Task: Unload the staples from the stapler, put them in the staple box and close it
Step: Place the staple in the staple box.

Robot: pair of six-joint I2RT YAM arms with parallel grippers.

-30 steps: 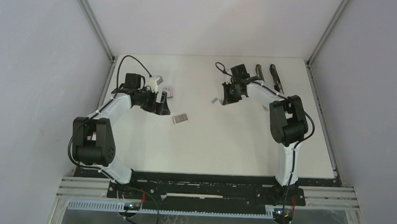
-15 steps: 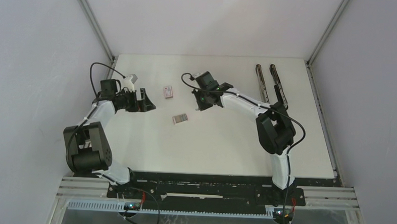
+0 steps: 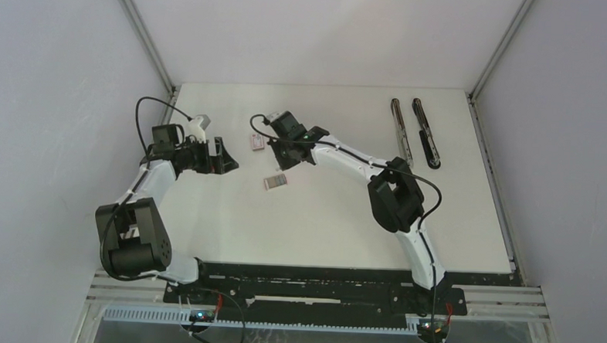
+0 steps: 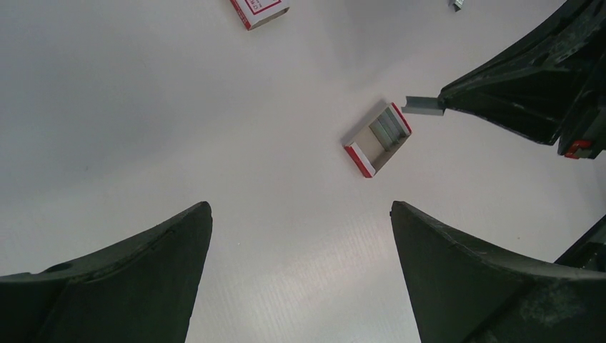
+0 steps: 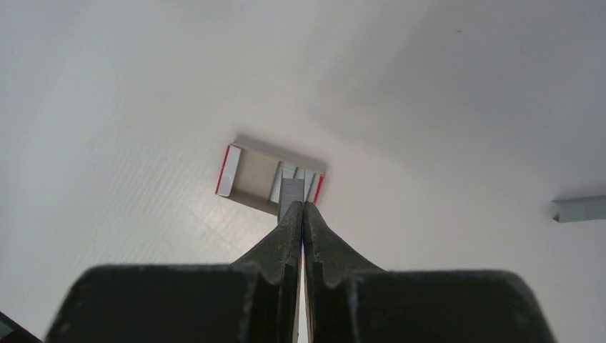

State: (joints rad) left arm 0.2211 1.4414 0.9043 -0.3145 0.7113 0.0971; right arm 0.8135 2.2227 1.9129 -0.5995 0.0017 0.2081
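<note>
Right hand (image 3: 284, 155) is now over the tray (image 5: 250, 179), having crossed from the stapler (image 3: 426, 134) side. Left hand (image 4: 300, 209) has drawn back and faces the tray from its left.

Right hand: clenched on one strip (image 5: 291, 191), whose tip hangs above the tray's near end. Left hand: released, jaws wide, nothing in them.

Grey strips already lie in the tray. A loose strip (image 5: 579, 209) lies on the bench to the right of the tray. The stapler lies open, well right of the tray; its channel is too small to read.

Judgement: unloading is mostly done. Left to do: drop this strip, collect the loose strip, check the channel.
</note>
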